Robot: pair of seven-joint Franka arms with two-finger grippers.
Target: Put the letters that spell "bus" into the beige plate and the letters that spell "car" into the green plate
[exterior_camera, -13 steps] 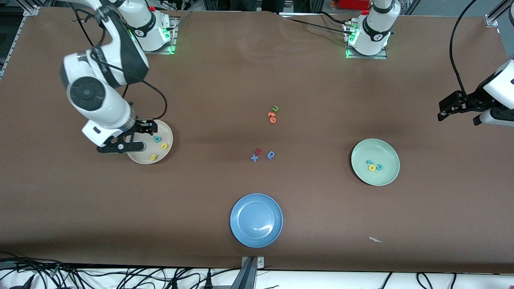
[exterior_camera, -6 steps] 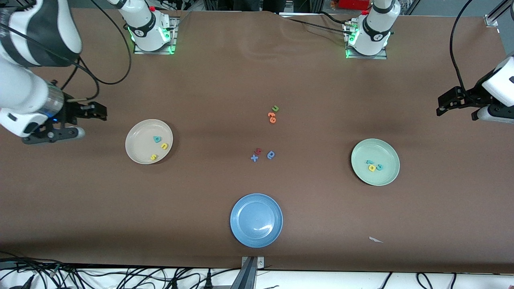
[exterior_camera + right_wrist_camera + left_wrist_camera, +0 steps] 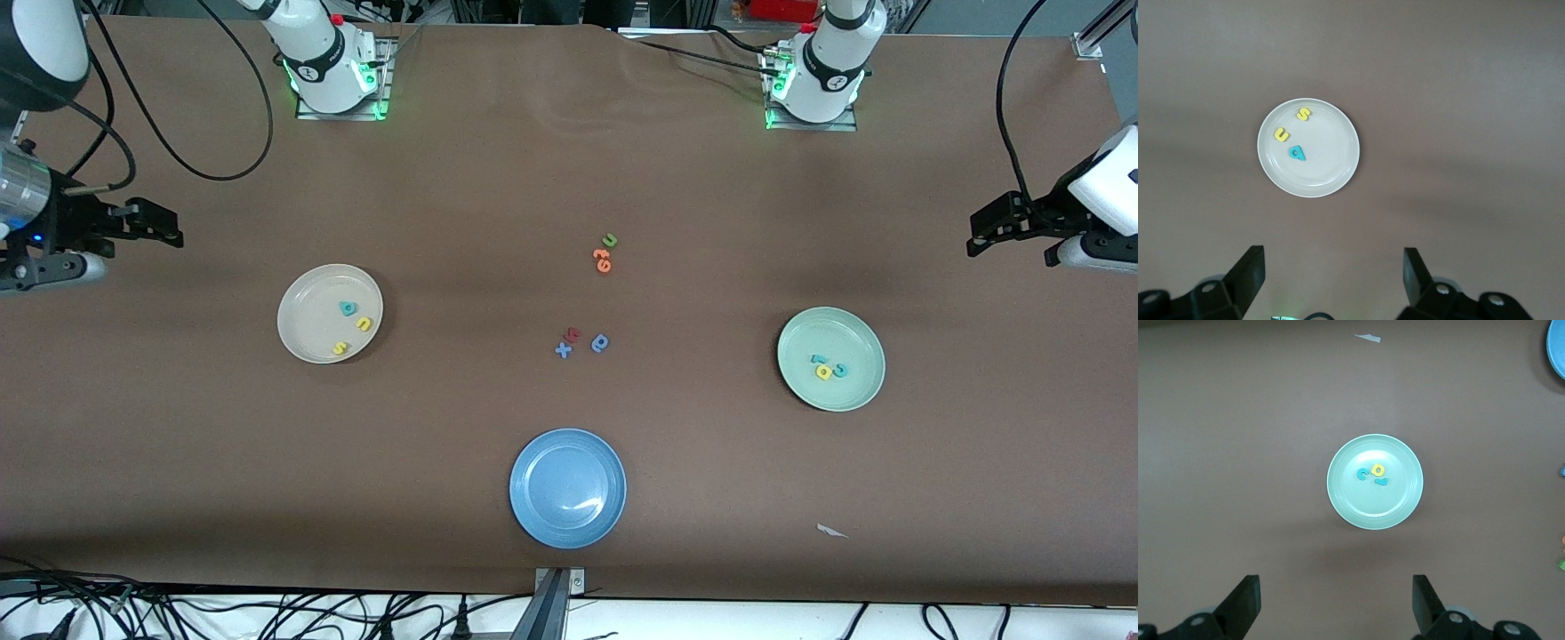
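Beige plate: we found teal b, yellow u, yellow s lying in it, sorted. Green plate: c, a, r inside. Right gripper and left gripper hung spread, empty, raised over bare table at their own ends, presumably finished.

"bus" letters in beige plate, "car" letters in green plate
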